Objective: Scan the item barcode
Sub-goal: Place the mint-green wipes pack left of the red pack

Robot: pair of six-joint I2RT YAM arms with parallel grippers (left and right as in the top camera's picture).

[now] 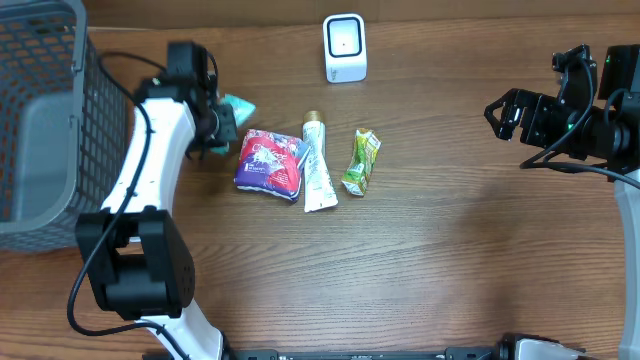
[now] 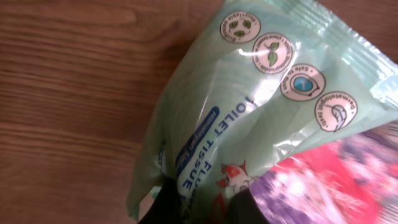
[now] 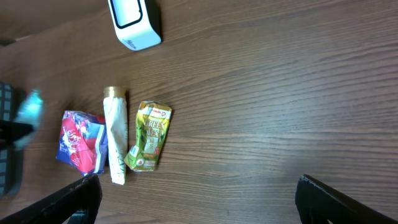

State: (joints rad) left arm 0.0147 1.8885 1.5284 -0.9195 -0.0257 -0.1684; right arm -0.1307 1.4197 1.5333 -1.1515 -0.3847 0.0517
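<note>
**Toilet-tissue pack clenched in the left tool**

The pale green glossy plastic pack (image 2: 249,106) carries blue lettering that reads "OILET TISSUE", with a line below starting "FLU". Four round printed seals run along its upper edge, their small writing too fine to read. The film is crinkled and shiny, with a sealed flat seam at one end. The left tool (image 2: 205,208) is clenched on the pack's lower end, its dark fingers (image 2: 165,205) pinching the film.

From overhead the pack sits at the left end of the row of goods, just beside a red and purple crinkly foil packet (image 1: 270,162) and near a grey wire-mesh basket (image 1: 40,120). Next along lie a white tube with a gold cap (image 1: 318,165) and a green sachet (image 3: 149,143) printed "GREEN". A white rounded scanner box with a dark-framed pale window (image 1: 345,47) stands at the far edge of the wood-grain worktop (image 1: 450,250). The right tool (image 3: 198,183) is released, jaws wide, well apart from everything.
</note>
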